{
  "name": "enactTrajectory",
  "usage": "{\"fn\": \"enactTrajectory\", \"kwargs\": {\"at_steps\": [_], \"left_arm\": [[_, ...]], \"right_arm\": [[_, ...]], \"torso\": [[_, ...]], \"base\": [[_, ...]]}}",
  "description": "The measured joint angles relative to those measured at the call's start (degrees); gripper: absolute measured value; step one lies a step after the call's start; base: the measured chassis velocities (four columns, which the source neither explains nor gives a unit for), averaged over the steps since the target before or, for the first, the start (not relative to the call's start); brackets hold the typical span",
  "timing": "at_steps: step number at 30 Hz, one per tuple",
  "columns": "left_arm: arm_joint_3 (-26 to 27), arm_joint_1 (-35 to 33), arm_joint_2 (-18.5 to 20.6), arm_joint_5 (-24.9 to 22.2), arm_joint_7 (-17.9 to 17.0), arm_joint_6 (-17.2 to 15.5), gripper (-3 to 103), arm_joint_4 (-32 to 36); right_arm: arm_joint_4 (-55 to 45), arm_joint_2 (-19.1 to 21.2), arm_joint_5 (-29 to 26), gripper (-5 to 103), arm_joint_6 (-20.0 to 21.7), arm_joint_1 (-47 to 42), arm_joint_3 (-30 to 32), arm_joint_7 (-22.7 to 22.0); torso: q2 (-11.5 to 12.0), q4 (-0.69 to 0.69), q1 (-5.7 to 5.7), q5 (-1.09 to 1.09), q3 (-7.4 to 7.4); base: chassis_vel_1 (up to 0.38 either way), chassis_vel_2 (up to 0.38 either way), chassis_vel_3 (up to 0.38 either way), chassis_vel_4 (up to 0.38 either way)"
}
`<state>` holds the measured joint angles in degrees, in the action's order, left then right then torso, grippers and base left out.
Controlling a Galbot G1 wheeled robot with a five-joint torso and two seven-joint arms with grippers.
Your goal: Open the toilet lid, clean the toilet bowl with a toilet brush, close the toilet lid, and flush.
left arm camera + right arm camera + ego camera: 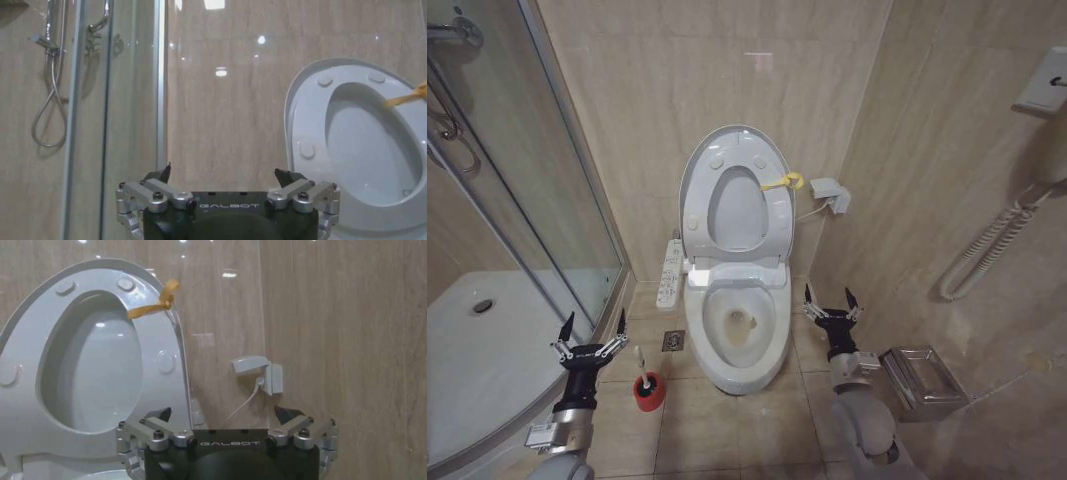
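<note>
floor (727,430): beige tile | toilet bowl (739,335) | toilet brush (648,385) | drain (673,341)

"GALBOT" is printed in pale letters on the black body of the left gripper (229,174) and of the right gripper (227,413), just below the fingers.
</note>
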<state>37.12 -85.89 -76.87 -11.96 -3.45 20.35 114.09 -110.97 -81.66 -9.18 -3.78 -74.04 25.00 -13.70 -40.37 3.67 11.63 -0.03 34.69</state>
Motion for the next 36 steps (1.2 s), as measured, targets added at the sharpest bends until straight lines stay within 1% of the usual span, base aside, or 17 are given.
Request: {"fn": "enactTrajectory", "kwargs": {"at_steps": [1, 3, 5, 6, 10, 13, 16, 18, 21, 30, 36], "left_arm": [[0.0, 0.0, 0.0, 0.0, 0.0, 0.0, 100, 0.0], [0.03, 0.43, 0.37, -0.11, -0.12, -1.23, 100, 1.77], [0.47, 0.51, 0.95, -0.18, -0.34, -2.66, 100, 4.35], [0.47, 0.51, 0.95, -0.18, -0.34, -2.66, 100, 4.35], [1.2, -1.66, 1.44, -0.79, -0.83, -5.49, 100, 11.73], [1.08, -2.79, 1.14, -0.84, -0.91, -5.94, 100, 13.26], [0.77, -3.22, 0.78, -0.58, -1.12, -5.77, 100, 12.22], [0.66, -3.12, 0.59, -0.04, -1.29, -4.88, 100, 9.97], [0.7, -3.09, 0.55, 0.07, -1.31, -4.33, 100, 8.72], [0.16, -2.45, 0.54, 0.18, -1.04, -3.39, 100, 6.8], [-0.46, -1.52, 0.49, 0.29, -0.88, -3.3, 100, 5.97]], "right_arm": [[0.0, 0.0, 0.0, 100, 0.0, 0.0, 0.0, 0.0], [0.0, 0.0, 0.0, 100, 0.0, 0.0, -0.01, 0.0], [0.0, 0.0, 0.0, 100, 0.0, 0.0, 0.0, 0.0], [0.0, 0.0, 0.0, 100, 0.0, 0.0, 0.0, 0.0], [0.0, 0.0, 0.0, 100, 0.0, 0.0, 0.0, 0.0], [0.0, 0.0, 0.0, 100, 0.0, 0.0, 0.0, 0.0], [0.0, 0.0, 0.0, 100, 0.0, 0.0, 0.0, 0.0], [0.0, 0.0, 0.0, 100, 0.0, 0.0, 0.0, 0.0], [0.0, 0.0, 0.0, 100, 0.0, 0.0, 0.0, 0.0], [0.0, 0.0, 0.0, 100, 0.0, 0.0, 0.0, 0.0], [0.0, 0.0, 0.0, 100, 0.0, -0.01, 0.0, 0.0]], "torso": [[0.0, 0.0, 0.0, 0.0, 0.0], [0.0, -0.01, 0.0, 0.04, 0.0], [0.0, 0.0, 0.0, 0.01, 0.0], [0.0, 0.0, 0.0, 0.01, 0.0], [0.0, -0.01, 0.0, 0.04, 0.0], [0.0, -0.01, 0.0, 0.04, -0.01], [0.0, -0.01, -0.01, 0.04, -0.01], [0.0, 0.0, 0.0, 0.01, -0.01], [0.0, 0.0, 0.0, 0.02, 0.0], [0.0, -0.01, -0.02, 0.03, -0.01], [0.0, 0.0, -0.02, 0.03, -0.01]], "base": [[0.0, 0.0, 0.0, 0.0], [0.0, 0.0, 0.0, 0.0], [0.0, 0.0, 0.0, 0.0], [0.0, 0.0, 0.0, 0.0], [0.0, 0.0, 0.0, 0.0], [0.0, 0.0, 0.0, 0.0], [0.0, 0.0, 0.0, 0.0], [0.0, 0.0, 0.0, 0.0], [0.0, 0.0, 0.0, 0.0], [0.0, 0.0, 0.0, 0.0], [-0.094, 0.098, 0.103, -0.111]]}}
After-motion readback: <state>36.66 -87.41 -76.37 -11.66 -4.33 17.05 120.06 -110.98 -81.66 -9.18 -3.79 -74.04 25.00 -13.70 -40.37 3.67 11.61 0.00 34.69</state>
